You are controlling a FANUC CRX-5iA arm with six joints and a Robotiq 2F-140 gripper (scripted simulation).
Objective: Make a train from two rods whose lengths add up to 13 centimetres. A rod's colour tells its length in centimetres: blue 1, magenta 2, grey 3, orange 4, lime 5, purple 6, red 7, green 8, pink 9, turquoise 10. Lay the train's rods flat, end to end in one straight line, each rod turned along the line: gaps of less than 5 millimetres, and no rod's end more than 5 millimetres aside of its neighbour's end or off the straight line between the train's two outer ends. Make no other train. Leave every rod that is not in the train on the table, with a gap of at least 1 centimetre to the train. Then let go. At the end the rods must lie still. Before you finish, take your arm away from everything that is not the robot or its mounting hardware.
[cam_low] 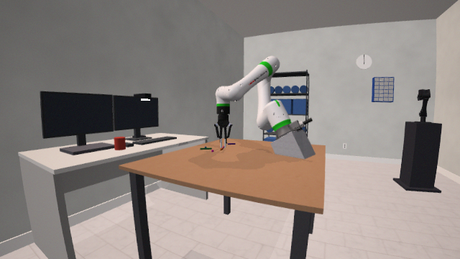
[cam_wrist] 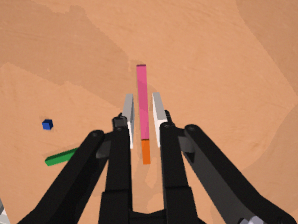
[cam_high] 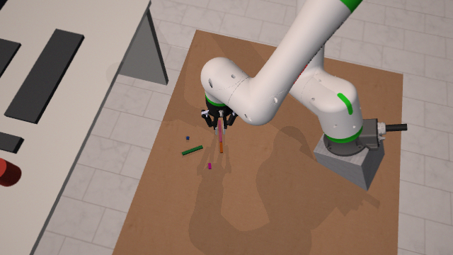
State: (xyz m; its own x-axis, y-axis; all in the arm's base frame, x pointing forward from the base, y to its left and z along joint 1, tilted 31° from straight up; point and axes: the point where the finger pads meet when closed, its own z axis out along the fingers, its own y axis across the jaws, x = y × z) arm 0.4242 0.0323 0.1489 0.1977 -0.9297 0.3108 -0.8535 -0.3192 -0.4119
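Note:
A pink rod (cam_high: 220, 128) (cam_wrist: 141, 96) lies flat on the brown table (cam_high: 283, 212) (cam_low: 251, 176). An orange rod (cam_high: 221, 146) (cam_wrist: 145, 152) lies end to end with it in one line. My gripper (cam_high: 220, 133) (cam_low: 223, 145) (cam_wrist: 143, 103) stands low over the pink rod's middle. Its fingers straddle the rod with a small gap on each side, so it is open. A green rod (cam_high: 192, 150) (cam_wrist: 61, 157) lies to the left. A blue cube (cam_high: 187, 138) (cam_wrist: 47, 124) and a magenta rod (cam_high: 209, 166) lie apart from the line.
A purple rod (cam_low: 231, 144) lies farther off beyond the pink rod's far end. The robot's base (cam_high: 348, 159) stands at the table's right side. A white desk (cam_high: 42, 142) with keyboards and a red cup (cam_high: 8, 173) stands to the left.

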